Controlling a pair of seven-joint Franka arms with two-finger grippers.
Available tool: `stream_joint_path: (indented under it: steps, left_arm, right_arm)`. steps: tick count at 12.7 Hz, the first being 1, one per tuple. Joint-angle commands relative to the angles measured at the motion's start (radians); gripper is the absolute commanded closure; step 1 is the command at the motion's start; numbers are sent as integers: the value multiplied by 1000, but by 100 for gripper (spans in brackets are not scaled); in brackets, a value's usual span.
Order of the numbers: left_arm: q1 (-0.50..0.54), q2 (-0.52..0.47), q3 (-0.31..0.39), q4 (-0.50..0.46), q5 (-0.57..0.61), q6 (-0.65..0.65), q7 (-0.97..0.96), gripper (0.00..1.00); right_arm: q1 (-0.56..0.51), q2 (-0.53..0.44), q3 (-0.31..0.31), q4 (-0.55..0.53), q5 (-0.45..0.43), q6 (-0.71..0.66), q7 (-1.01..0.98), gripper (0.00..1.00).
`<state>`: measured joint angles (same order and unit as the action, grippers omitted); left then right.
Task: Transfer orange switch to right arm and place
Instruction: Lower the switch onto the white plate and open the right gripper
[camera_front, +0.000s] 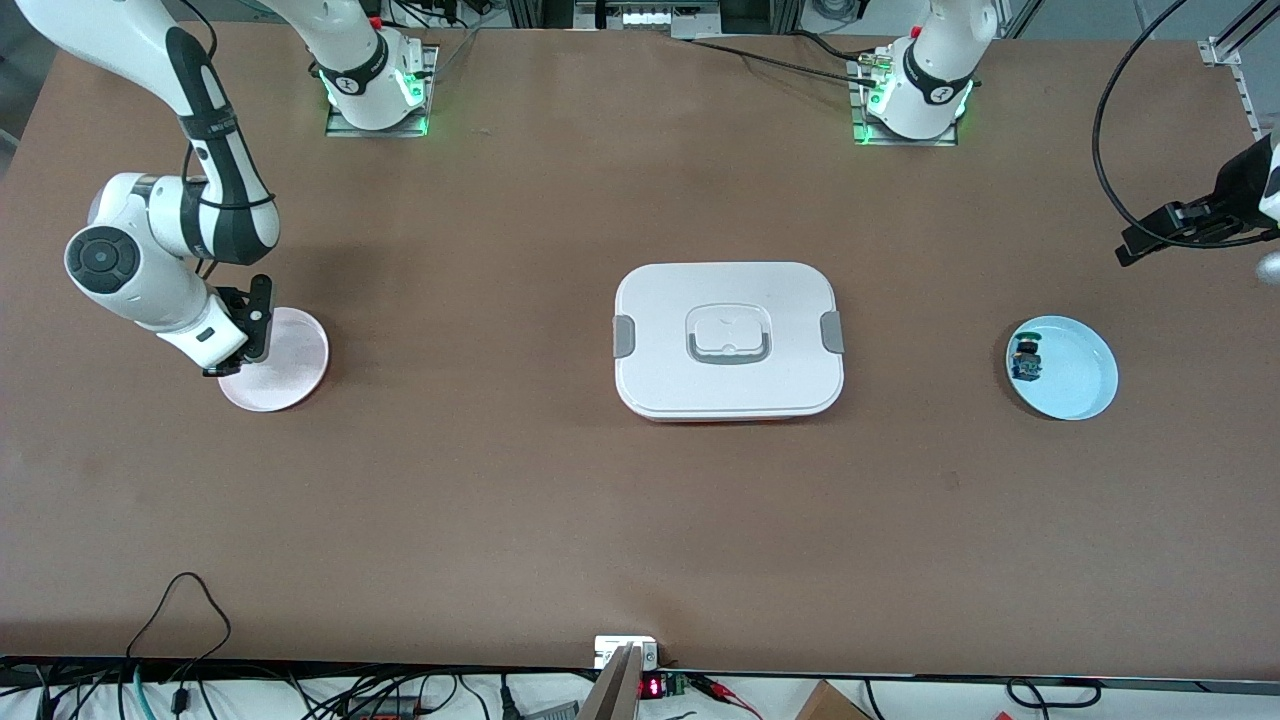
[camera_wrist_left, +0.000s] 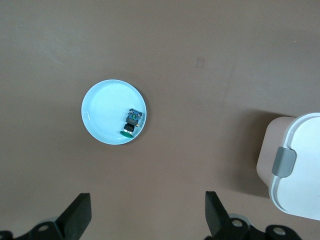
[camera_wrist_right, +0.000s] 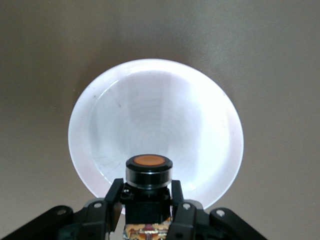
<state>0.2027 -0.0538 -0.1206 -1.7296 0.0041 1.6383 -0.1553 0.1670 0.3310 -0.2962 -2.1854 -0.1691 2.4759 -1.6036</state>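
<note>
The orange switch, a black body under a round orange cap, stands upright between the fingers of my right gripper, which is shut on it. In the front view this gripper hangs over the edge of a pink plate toward the right arm's end of the table, and the switch is hidden there. The plate lies bare beneath the switch. My left gripper is open and holds nothing, high over bare table beside a pale blue plate. It shows at the front view's edge.
A small blue-and-black part with a green cap lies in the pale blue plate, against the rim nearest the table's middle. A white lidded box with grey clips stands mid-table. Its corner shows in the left wrist view.
</note>
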Motion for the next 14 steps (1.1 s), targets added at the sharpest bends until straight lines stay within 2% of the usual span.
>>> stream_joint_path:
  steps: [1,4,6,8,14]
  left_arm:
    - [7,8,-4,2,-22,-8,-15,0]
    - [-2,23,-7,10,-23,-8,-15,0]
    - [-8,38,-22,13,-24,-3,-13,0]
    - [-6,52,-54,30,-21,-5,-15,0]
    - [-6,60,-57,47,-21,-5,-13,0]
  right_arm:
    - [-15,34,12,-19,-4,87,-44,93]
    - [-15,37,19,-42,11,97,-44,93]
    - [-15,51,51,-54,87,104,-45,93]
    - [-15,60,54,-71,94,146,-47,93]
    - [-35,65,52,-79,95,158,-45,93]
